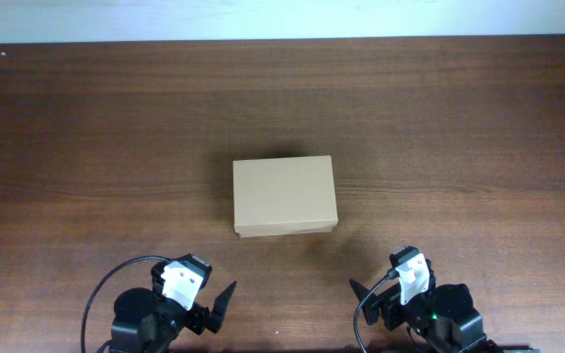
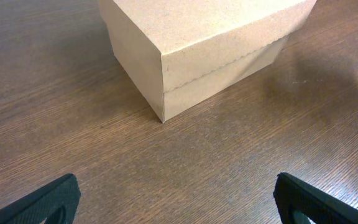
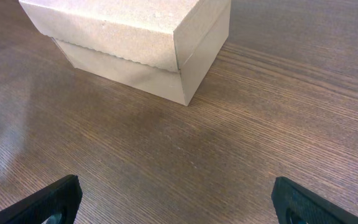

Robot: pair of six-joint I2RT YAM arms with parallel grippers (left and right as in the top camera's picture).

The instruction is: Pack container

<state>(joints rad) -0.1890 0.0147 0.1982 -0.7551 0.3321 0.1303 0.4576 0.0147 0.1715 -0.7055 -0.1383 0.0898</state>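
The container (image 1: 283, 196) is a plain tan cardboard box with its separate lid on, standing in the middle of the wooden table. It shows in the left wrist view (image 2: 197, 50) and the right wrist view (image 3: 135, 37), ahead of each gripper. My left gripper (image 2: 176, 202) is open and empty, near the table's front edge, left of and below the box. My right gripper (image 3: 179, 202) is open and empty, near the front edge, right of and below the box. Neither gripper touches the box. No pens or tape roll are in view.
The dark wooden table (image 1: 86, 147) runs to a pale wall or edge at the back (image 1: 282, 18). Black cables loop by both arm bases at the front.
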